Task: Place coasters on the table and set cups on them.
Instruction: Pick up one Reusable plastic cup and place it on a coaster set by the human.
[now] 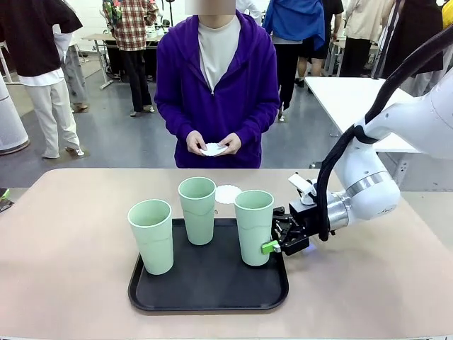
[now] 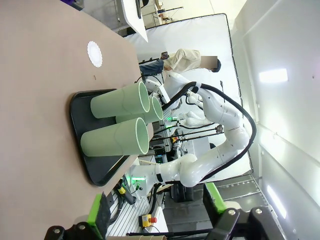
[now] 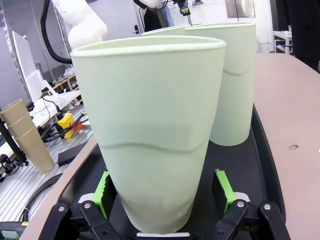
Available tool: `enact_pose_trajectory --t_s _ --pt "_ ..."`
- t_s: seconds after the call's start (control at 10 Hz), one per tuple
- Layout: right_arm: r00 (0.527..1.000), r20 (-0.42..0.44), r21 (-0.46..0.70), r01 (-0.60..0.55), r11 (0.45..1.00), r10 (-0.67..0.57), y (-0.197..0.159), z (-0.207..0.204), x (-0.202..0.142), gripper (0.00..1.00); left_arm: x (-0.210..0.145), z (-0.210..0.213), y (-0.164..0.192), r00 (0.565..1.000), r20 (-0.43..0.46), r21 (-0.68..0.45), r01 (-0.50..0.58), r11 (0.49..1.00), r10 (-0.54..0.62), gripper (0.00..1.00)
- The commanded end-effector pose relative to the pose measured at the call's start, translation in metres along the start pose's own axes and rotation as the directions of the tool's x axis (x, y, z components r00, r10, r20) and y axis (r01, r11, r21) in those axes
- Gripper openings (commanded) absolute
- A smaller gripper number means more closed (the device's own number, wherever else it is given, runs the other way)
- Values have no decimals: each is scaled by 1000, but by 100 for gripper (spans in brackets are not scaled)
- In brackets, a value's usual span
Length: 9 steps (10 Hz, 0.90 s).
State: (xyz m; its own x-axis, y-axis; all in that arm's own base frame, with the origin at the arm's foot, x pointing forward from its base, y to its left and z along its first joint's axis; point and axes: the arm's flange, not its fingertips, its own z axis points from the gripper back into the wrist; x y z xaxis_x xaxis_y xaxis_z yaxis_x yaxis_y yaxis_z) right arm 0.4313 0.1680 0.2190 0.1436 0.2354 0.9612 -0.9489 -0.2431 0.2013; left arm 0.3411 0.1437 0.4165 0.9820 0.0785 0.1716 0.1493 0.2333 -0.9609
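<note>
The right end effector (image 1: 272,239) stands wide, with nothing held. The nearest cup (image 3: 155,125) is between its two green pads, low near the base, and I cannot tell if the pads touch the wall. This cup stands upright on the black tray (image 1: 212,297); the other two cups (image 1: 173,230) are beyond it, on the same tray. One coaster (image 1: 228,193) lies on the counter (image 1: 71,248) past the tray, to the side of the end effector. The person's hands (image 1: 212,145) hold more coasters, well apart.

The cup looks light, stiff and probably empty, with a smooth matte wall. It becomes narrower to the base, so I think a grip on the sides will not let it slide down. It is tall, so a hold a little higher than now seems safer against tipping. A gentle squeeze should be enough.

The left end effector (image 2: 157,215) is also wide and empty, well apart from the cups.
</note>
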Motion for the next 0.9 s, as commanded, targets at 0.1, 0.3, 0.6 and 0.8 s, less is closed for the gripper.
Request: enact_pose_trajectory --t_s 0.1,0.3,0.6,0.8 --pt "1000 15 45 -1 999 1 -5 -10 1 100 0 2 -1 1000 4 -13 12 1000 -12 100" --pt "1000 13 61 -9 998 8 -5 -17 2 100 0 2 -1 1000 4 -13 12 1000 -12 100" --pt "1000 19 82 -12 997 10 -7 -25 4 100 0 2 -1 1000 4 -13 12 1000 -12 100" --pt "999 21 110 -45 993 43 -6 -28 4 40 0 2 -1 1000 4 -13 12 1000 -12 100"
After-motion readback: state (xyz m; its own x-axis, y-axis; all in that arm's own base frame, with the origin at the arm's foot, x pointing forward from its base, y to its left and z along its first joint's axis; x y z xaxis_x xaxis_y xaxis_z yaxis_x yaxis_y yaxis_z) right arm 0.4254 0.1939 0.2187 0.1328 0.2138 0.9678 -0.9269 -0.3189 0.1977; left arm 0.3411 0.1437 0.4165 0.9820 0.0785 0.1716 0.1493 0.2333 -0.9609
